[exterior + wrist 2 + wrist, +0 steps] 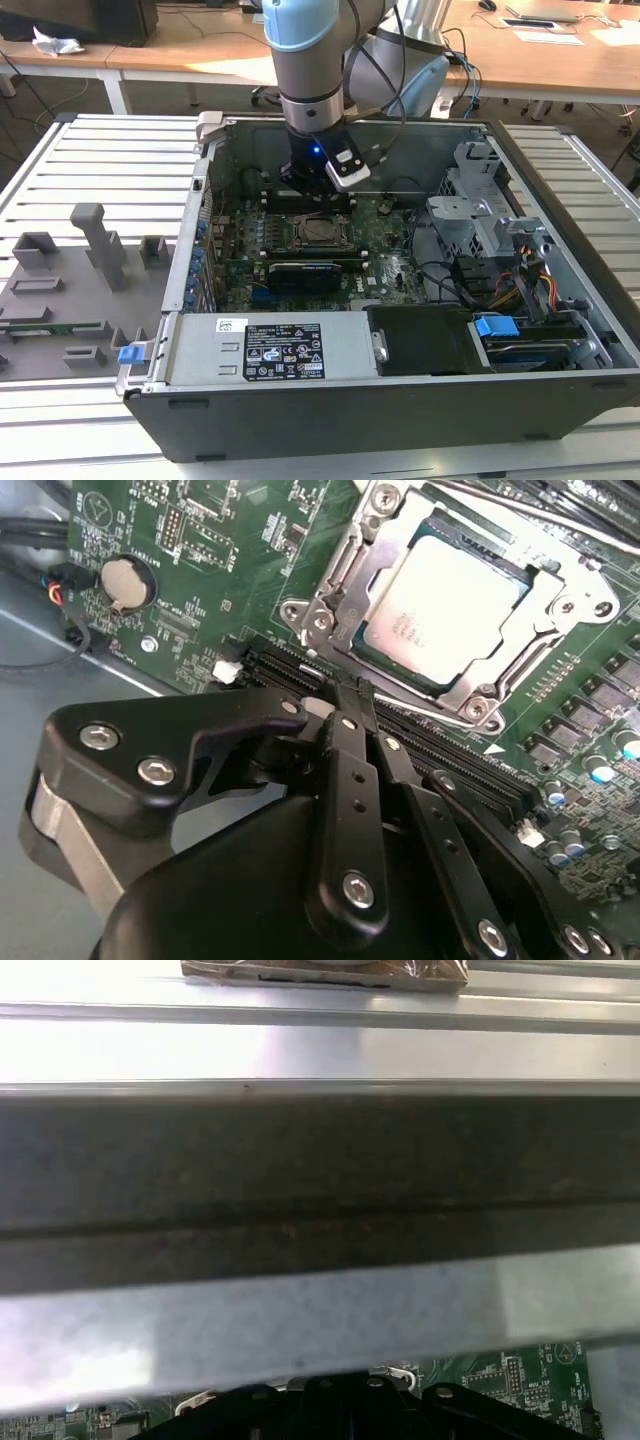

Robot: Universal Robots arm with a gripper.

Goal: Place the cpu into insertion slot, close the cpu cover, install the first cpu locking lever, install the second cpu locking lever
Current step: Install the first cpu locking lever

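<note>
The cpu [440,600] lies silver-grey face up in the insertion slot on the green board, and the slot itself is hidden beneath it. The cpu cover [548,640], a silver frame plate, lies flat down around the chip. In the exterior view the cpu [315,232] sits mid-board. My gripper [335,692] hangs a little away from the socket, above a long black card slot [450,742], its black fingers [352,770] drawn together with nothing between them. In the exterior view the gripper [315,188] is just behind the socket, near the case's rear wall.
The open computer case [200,230] walls in the board. A labelled power supply [270,350] lies at the front, and a drive cage [480,210] with cables stands at the exterior view's right. A coin battery [128,580] sits on the board. Grey fixtures [100,240] stand outside at the left.
</note>
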